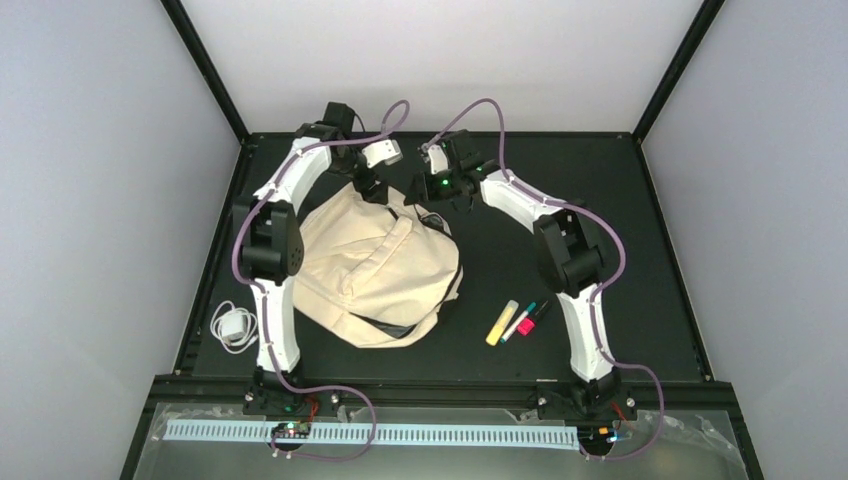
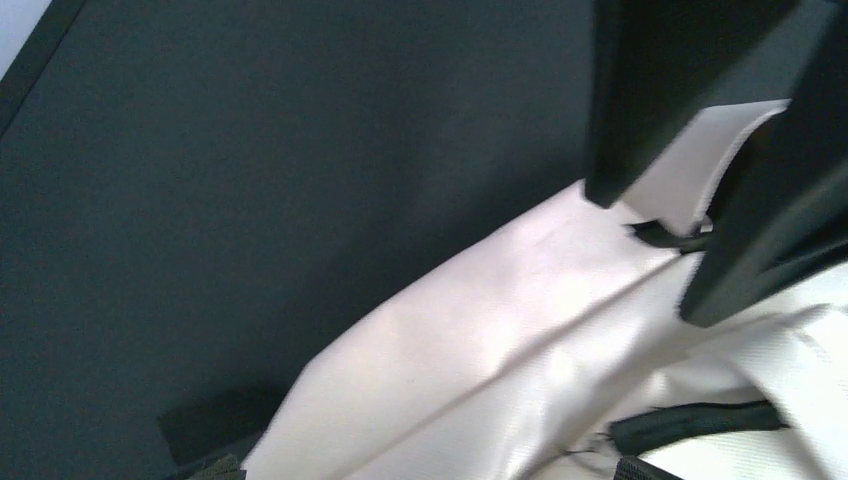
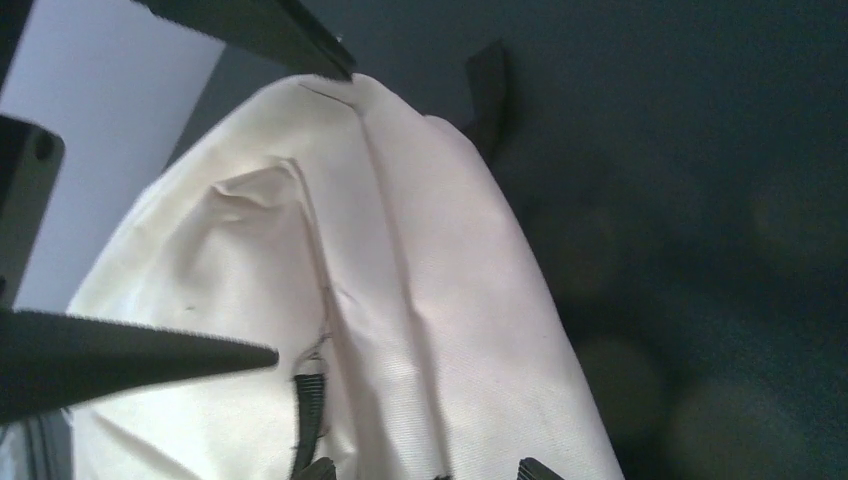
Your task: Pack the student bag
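Note:
The student bag (image 1: 375, 268) is a cream fabric backpack lying left of centre on the black table. Both grippers are at its far top end. My left gripper (image 1: 372, 188) is open wide, its fingertips (image 2: 215, 466) spread over the cream fabric (image 2: 480, 370), touching nothing. My right gripper (image 1: 428, 190) has its jaws partly closed with a ridge of the bag's top fabric (image 3: 420, 330) between the fingertips (image 3: 315, 468). A black strap loop (image 3: 308, 410) hangs by the right gripper's left finger. The bag's opening is not visible.
A yellow highlighter (image 1: 501, 322), a pink marker (image 1: 524, 322) and a dark pen (image 1: 537, 312) lie right of the bag. A white charger with coiled cable (image 1: 234, 326) lies at the table's left edge. The right gripper's black fingers (image 3: 110, 358) cross the right wrist view.

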